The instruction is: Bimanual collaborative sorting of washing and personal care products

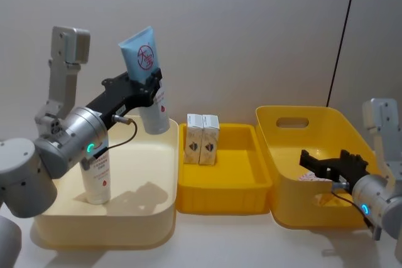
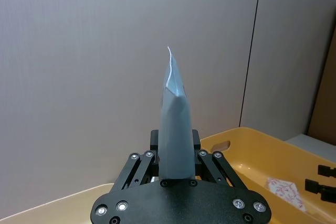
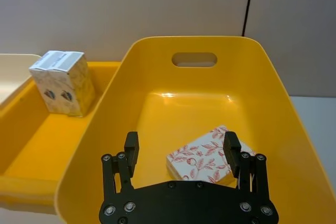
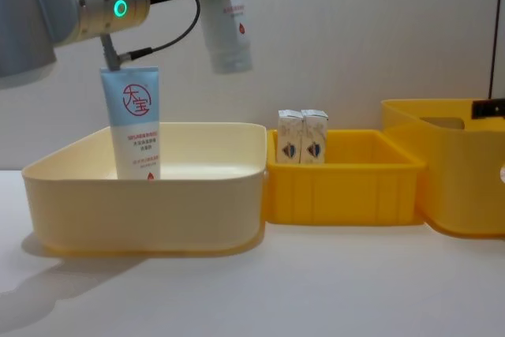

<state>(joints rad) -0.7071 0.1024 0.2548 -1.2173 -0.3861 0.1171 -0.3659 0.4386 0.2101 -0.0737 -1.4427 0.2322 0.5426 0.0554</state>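
**A:** Lifted tube point(image 1: 140, 54) aside, what do we have on the desk point(image 1: 220, 246), biggest first?

**B:** We see a cream bin point(image 1: 107, 233) on the left and a deep yellow bin point(image 1: 286, 186) on the right. A shallow yellow tray point(image 1: 220, 200) sits between them.

**A:** And our arms?

**B:** Our left tool point(image 1: 152, 85) is clamped on the lifted tube. The tube hangs tilted, cap down, above the cream bin's far right corner. Our right tool point(image 1: 330, 162) hovers over the deep yellow bin, fingers spread wide with nothing between them.

**A:** And the smaller things?

**B:** We see a second tube point(image 1: 97, 180) standing upright on its cap in the cream bin's left part. Two white cartons point(image 1: 202, 139) stand side by side, touching, at the tray's far left corner. A small red-patterned box point(image 3: 207, 157) lies flat on the deep yellow bin's floor, below the right tool.
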